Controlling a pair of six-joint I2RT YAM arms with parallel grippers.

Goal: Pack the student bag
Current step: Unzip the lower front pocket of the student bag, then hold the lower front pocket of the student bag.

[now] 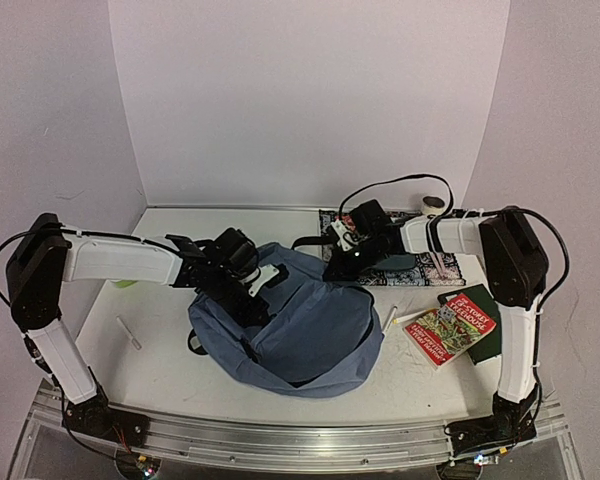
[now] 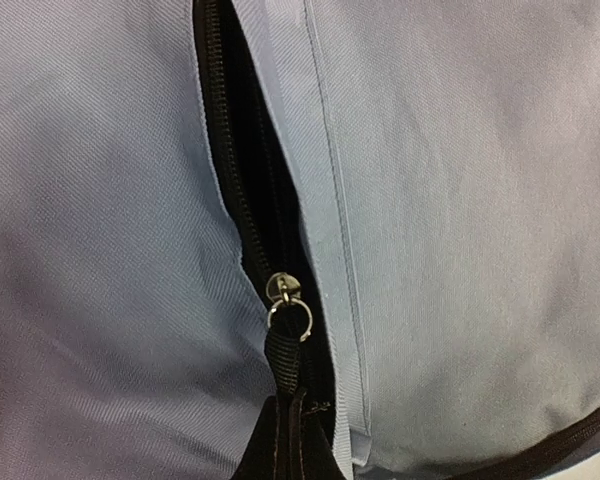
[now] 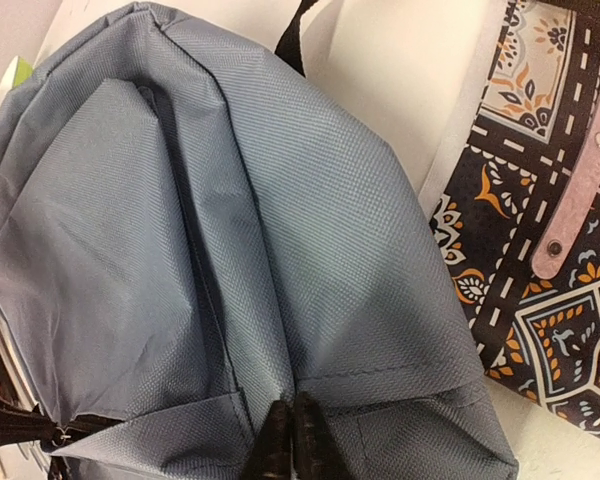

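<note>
Pinching student bag (image 1: 310, 335), L hand (image 1: 260, 283), R hand (image 3: 292, 440) clamped

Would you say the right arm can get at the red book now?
Probably: the red book lies uncovered beside the right arm, but the right gripper grips the student bag.

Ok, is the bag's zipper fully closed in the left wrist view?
No: the zipper on the bag gapes open above its slider, showing a dark gap.
</note>
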